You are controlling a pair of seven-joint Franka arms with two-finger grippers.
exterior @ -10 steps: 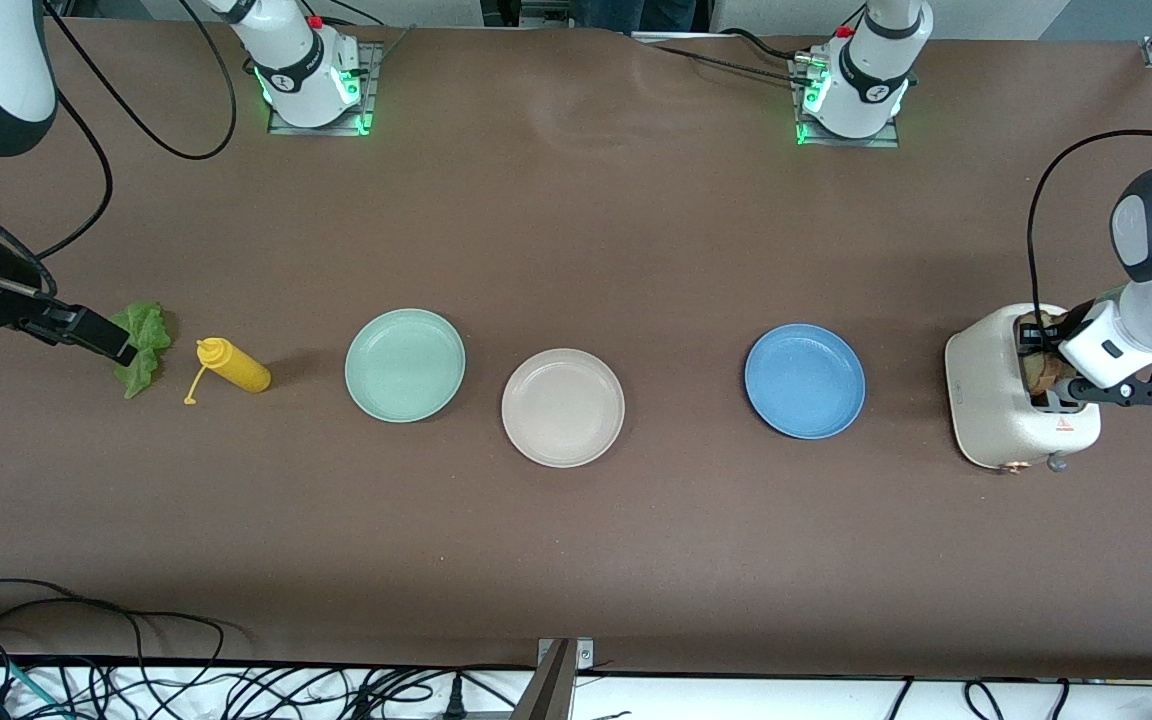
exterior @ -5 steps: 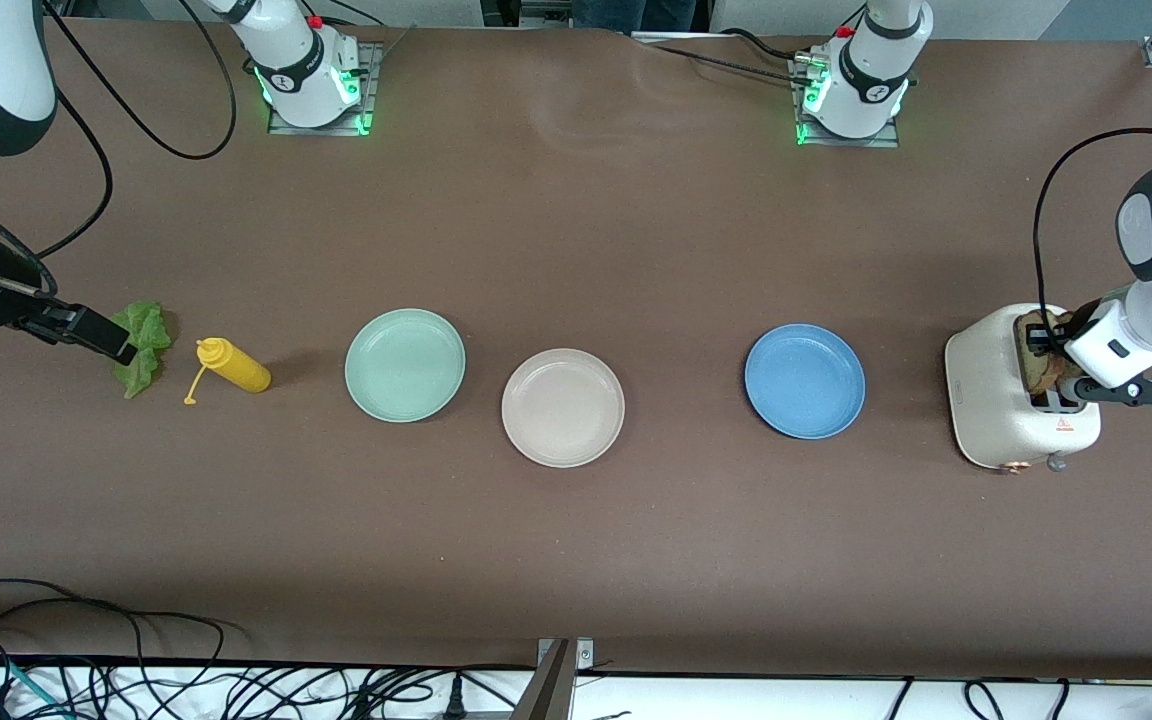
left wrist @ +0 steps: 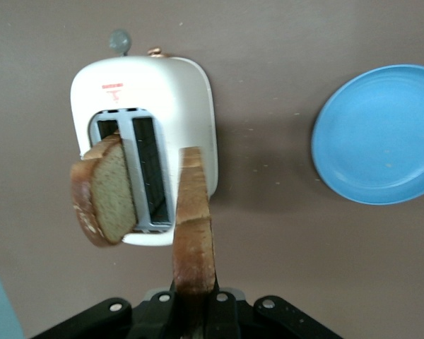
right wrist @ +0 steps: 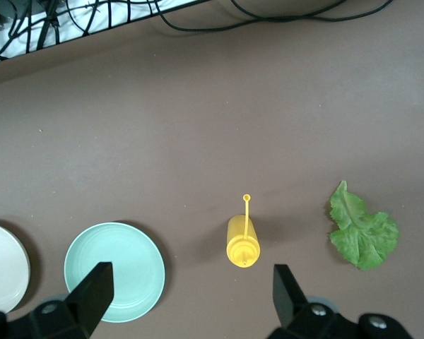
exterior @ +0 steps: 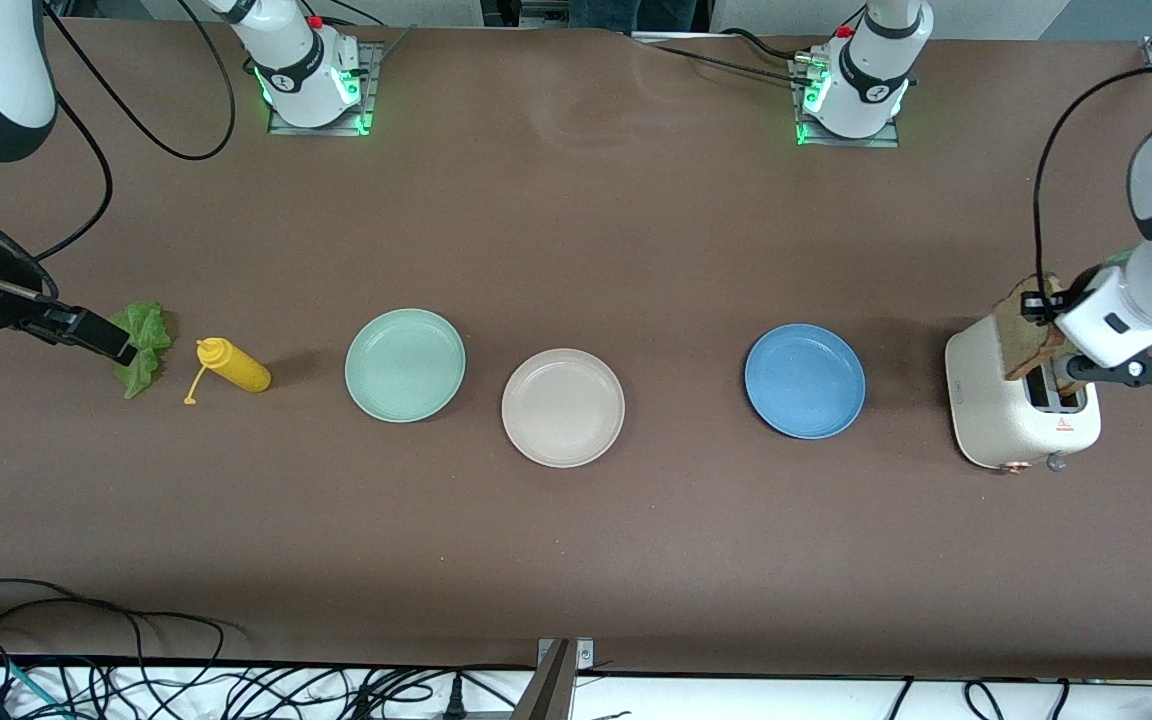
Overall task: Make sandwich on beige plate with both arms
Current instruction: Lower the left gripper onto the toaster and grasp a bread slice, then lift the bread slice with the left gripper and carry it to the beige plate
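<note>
A tan bread slice (exterior: 1024, 325) with a dark crust hangs just above the white toaster (exterior: 1001, 415), and my left gripper (exterior: 1042, 306) is shut on its top edge. In the left wrist view the held slice (left wrist: 194, 226) runs out from between the fingers of the left gripper (left wrist: 194, 302). A second slice (left wrist: 106, 191) stands tilted in a toaster slot. The beige plate (exterior: 563, 407) lies bare at mid-table. The green lettuce leaf (exterior: 144, 342) lies at the right arm's end. My right gripper (exterior: 96, 340) hovers open beside it, holding nothing.
A yellow squeeze bottle (exterior: 233, 366) lies between the lettuce and the mint-green plate (exterior: 405, 364). A blue plate (exterior: 804, 380) sits between the beige plate and the toaster. Cables run along the table's front edge.
My left gripper has closed on the bread slice and pulled it up out of the toaster slot. The right arm has stayed still.
</note>
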